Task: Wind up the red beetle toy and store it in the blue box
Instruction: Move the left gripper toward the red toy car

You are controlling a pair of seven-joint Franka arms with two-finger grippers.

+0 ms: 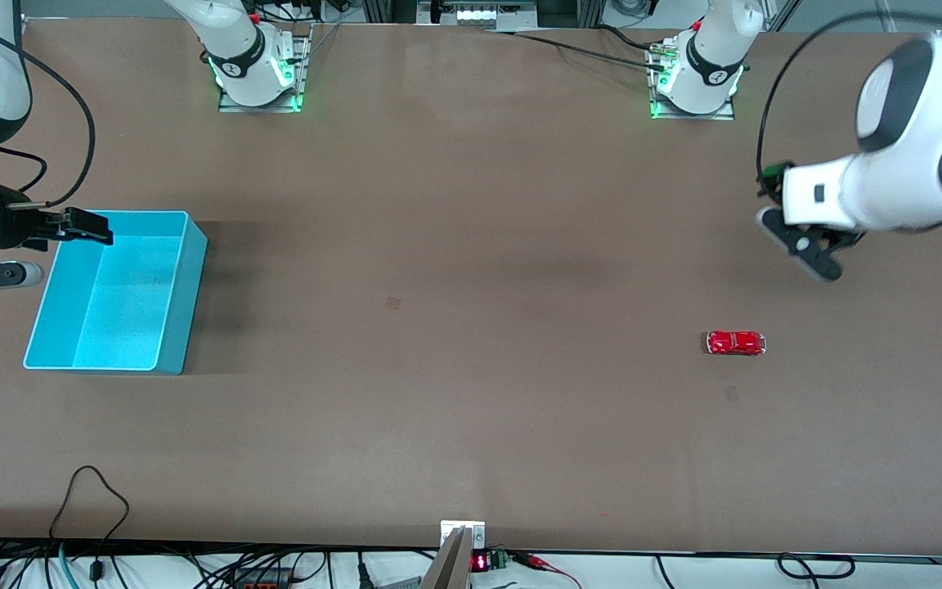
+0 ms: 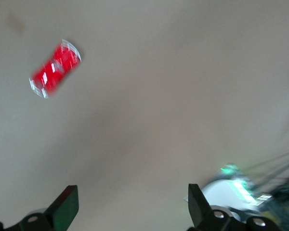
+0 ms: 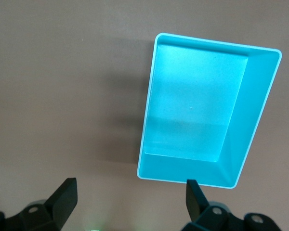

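Beetle [image 1: 736,343] rests on tabletop [image 1: 455,327] toward left arm's end. Left end effector [image 2: 130,209] hangs over bare tabletop beside it, wide open, empty. Right end effector [image 3: 127,204], wide open, empty, hangs at box [image 1: 111,290] edge.

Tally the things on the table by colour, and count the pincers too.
Red: 1, the red beetle toy
Blue: 1, the blue box, nothing inside
Pincers: 2, the left pincer open above the table beside the toy, the right pincer open by the box
Total: 4
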